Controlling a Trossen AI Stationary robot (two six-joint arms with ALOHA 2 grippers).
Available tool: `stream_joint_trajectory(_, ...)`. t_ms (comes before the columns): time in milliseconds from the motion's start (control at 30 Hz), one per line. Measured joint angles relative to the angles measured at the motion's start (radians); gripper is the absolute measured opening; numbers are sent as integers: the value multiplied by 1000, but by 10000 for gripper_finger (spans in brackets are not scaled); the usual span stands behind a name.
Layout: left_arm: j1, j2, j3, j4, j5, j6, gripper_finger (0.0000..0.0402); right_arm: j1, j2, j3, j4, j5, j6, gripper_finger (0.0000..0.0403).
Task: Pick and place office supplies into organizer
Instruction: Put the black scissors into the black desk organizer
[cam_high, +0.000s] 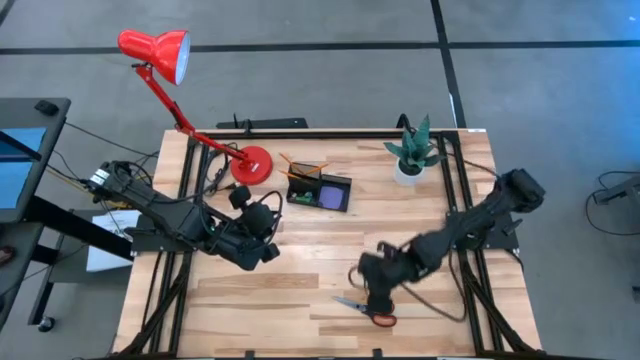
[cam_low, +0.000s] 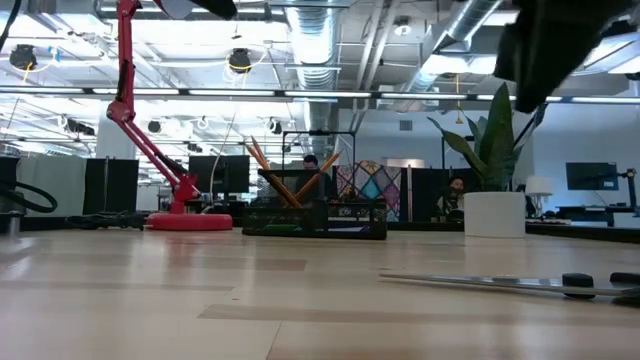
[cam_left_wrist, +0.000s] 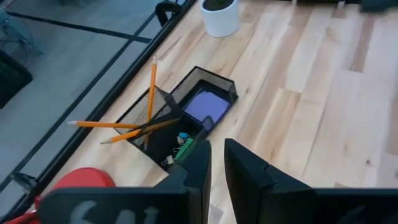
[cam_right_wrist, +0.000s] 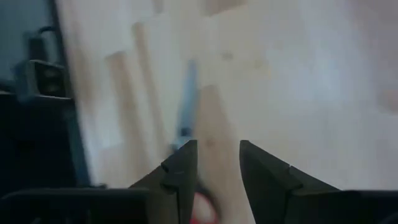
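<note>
The right gripper (cam_high: 378, 297), fingers apart, is hovering over the scissors (cam_high: 366, 311), needing to descend and clamp them.

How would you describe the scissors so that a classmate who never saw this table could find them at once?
Start at the wooden table and go to its near edge, right of centre, far from the black organizer. The scissors lie flat there, under the right arm's tool. Their red handles and blue blades stand alone on bare wood.
</note>
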Motion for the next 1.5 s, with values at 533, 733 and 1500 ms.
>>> stream_joint_trajectory(533,-38,0,0,22,-3,-11,37,136,269,44,7,-67,74,113)
stream_joint_trajectory(733,-38,0,0,30,-3,-10,37,127,264,45,21,-95,26,114)
stream_joint_trajectory(1500,-38,0,0,23,1,1,37,124,268,45,-104,-123,98,114)
